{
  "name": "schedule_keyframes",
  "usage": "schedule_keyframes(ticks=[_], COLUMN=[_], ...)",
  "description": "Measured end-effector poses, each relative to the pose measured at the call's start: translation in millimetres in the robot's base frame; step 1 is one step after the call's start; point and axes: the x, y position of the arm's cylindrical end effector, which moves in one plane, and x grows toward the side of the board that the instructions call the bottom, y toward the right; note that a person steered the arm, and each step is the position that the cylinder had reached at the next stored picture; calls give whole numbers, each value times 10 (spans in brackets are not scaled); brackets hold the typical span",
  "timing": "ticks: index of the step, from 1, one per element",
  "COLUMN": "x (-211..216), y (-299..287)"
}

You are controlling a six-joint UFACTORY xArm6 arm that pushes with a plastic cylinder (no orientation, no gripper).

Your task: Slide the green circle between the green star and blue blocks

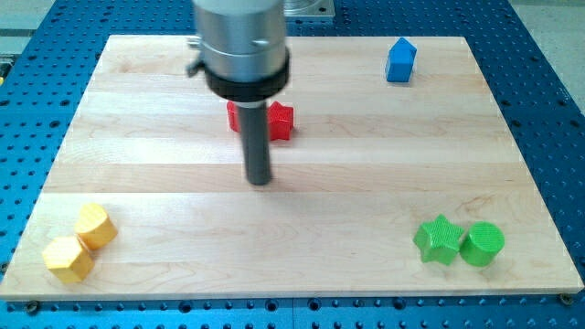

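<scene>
The green circle (482, 244) sits near the view's bottom right, touching the right side of the green star (438, 239). A blue block (400, 60) stands at the view's top right. My tip (261, 179) is near the board's middle, well left of the green blocks and just below a red block (277, 120) that the rod partly hides.
Two yellow blocks (95, 225) (68, 259) lie together at the view's bottom left. The wooden board (302, 196) lies on a blue perforated table (558, 110). The arm's grey and black housing (242, 46) hangs over the board's top middle.
</scene>
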Motion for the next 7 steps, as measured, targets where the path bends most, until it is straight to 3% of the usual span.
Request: schedule_keyframes(ticks=[1, 2, 3, 4, 5, 6, 7], x=[-453, -678, -697, -570, -2, 849, 1363], y=[328, 142, -87, 237, 466, 468, 774])
